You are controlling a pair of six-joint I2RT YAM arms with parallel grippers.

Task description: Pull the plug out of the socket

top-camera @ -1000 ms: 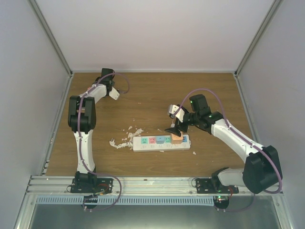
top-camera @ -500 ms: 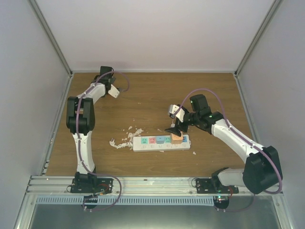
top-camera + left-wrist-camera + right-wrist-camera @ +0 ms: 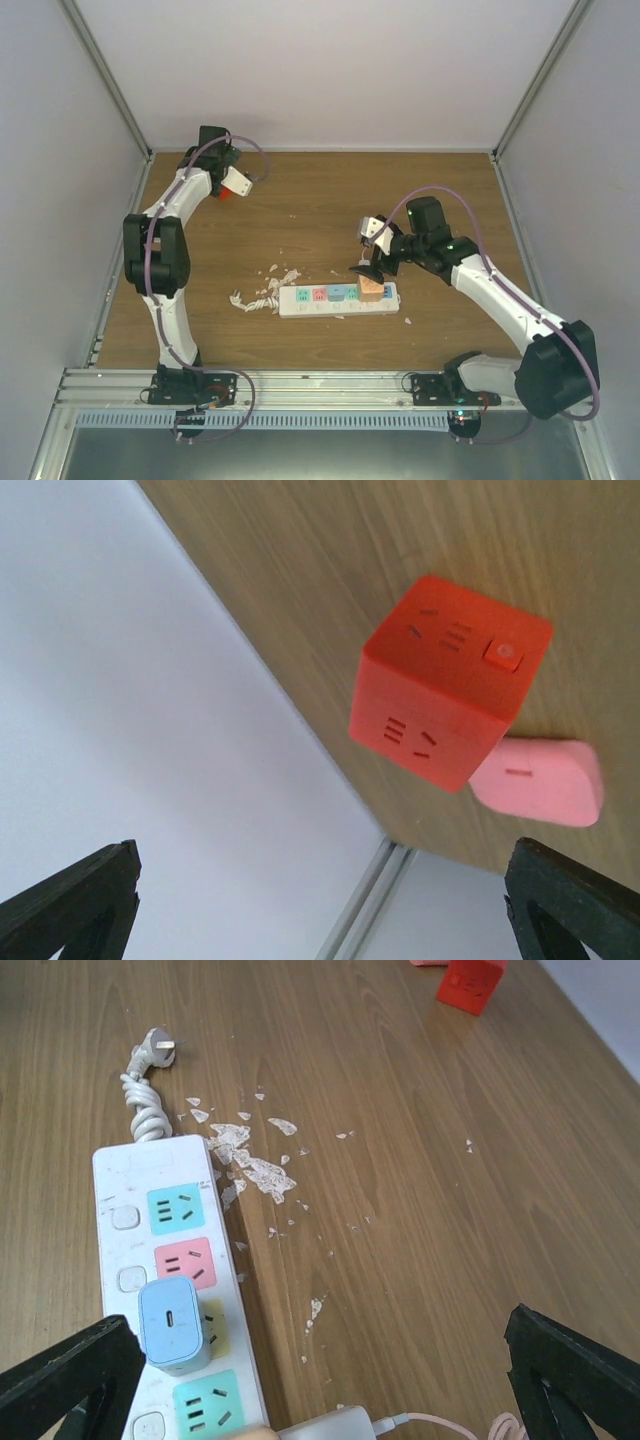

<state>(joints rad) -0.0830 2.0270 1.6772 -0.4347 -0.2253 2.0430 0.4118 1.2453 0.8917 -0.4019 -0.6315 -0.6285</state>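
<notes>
The socket (image 3: 338,300) is a long white power strip lying across the table, its twisted white cord (image 3: 254,298) at the left end. In the right wrist view it (image 3: 115,1175) shows blue, pink, yellow and green panels. A light-blue plug (image 3: 175,1325) stands in the yellow panel; it also shows in the top view (image 3: 342,291). My right gripper (image 3: 365,268) hovers open and empty above the strip's right end, with its fingertips (image 3: 70,1380) at the frame's bottom corners. My left gripper (image 3: 238,183) is open and empty, far off at the back-left corner.
A red cube socket (image 3: 450,695) and a pink piece (image 3: 540,780) lie by the back wall, the cube also in the right wrist view (image 3: 470,982). A tan block (image 3: 371,289) and a white charger (image 3: 325,1425) with a pink cable sit at the strip's right end. White flakes (image 3: 255,1165) litter the wood.
My left arm has swung further toward the back-left corner and its wrist has turned. My right arm has shifted only slightly. The plug stays in the strip.
</notes>
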